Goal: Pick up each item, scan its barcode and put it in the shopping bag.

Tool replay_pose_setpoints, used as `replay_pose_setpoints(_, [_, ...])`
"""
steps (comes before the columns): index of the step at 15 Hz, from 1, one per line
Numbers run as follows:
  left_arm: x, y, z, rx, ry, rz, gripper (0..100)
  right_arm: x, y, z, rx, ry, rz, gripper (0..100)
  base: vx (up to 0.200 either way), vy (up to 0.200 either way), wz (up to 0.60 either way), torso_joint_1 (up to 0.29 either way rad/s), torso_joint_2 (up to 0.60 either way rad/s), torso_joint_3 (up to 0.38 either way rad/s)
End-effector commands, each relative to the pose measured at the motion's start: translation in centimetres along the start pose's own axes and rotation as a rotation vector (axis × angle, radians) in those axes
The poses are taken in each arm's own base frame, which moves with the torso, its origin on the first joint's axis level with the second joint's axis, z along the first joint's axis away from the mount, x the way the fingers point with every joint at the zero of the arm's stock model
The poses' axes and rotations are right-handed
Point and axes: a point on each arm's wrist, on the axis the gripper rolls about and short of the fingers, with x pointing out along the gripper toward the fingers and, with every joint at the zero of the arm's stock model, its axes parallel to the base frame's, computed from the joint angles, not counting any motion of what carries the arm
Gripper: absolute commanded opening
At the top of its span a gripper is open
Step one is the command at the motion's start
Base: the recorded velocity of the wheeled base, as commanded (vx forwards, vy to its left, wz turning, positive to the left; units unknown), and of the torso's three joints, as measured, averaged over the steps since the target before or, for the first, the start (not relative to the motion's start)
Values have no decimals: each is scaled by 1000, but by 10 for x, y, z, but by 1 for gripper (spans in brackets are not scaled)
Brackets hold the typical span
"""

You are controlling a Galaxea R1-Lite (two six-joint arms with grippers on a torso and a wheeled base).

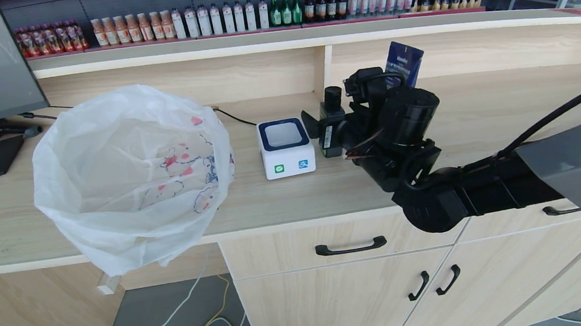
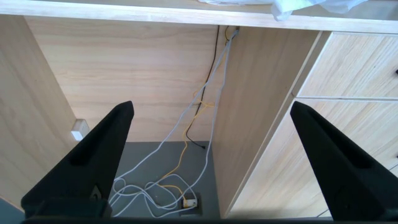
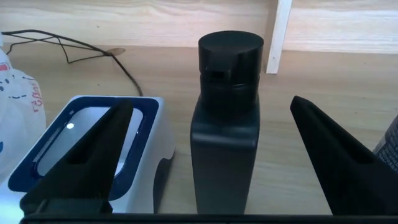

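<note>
Where the right end effector (image 3: pixel 210 104) gapes, the bottle (image 3: pixel 225 146) stands.

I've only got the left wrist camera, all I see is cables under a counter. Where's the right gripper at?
Observer: The right gripper is over the counter, open, with a black bottle standing upright between its fingers, not yet clamped.
Operator: Is the scanner anywhere near?
Observer: Yes, the scanner sits right beside the bottle, on the robot's left of it.
Operator: And the bag?
Observer: The shopping bag stands farther left, at the counter's front edge, with its mouth open.
</note>
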Motion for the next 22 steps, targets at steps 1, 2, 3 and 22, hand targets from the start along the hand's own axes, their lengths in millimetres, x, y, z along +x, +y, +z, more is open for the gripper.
replay_pose_setpoints(1, [0, 0, 0, 0, 0, -2, 100, 3, -3, -3, -6, 14, 3, 100, 0, 0, 0, 0, 0, 0])
replay_pose_setpoints(2, [0, 0, 0, 0, 0, 0, 100, 6, -5, -6, -7, 18, -4, 100, 0, 0, 0, 0, 0, 0])
replay_pose_setpoints(3, [0, 0, 0, 0, 0, -2, 100, 8, -8, -7, -8, 17, -12, 100, 0, 0, 0, 0, 0, 0])
replay_pose_setpoints(22, [0, 0, 0, 0, 0, -2, 100, 29, -27, -26, 0, 16, -45, 100, 0, 0, 0, 0, 0, 0])
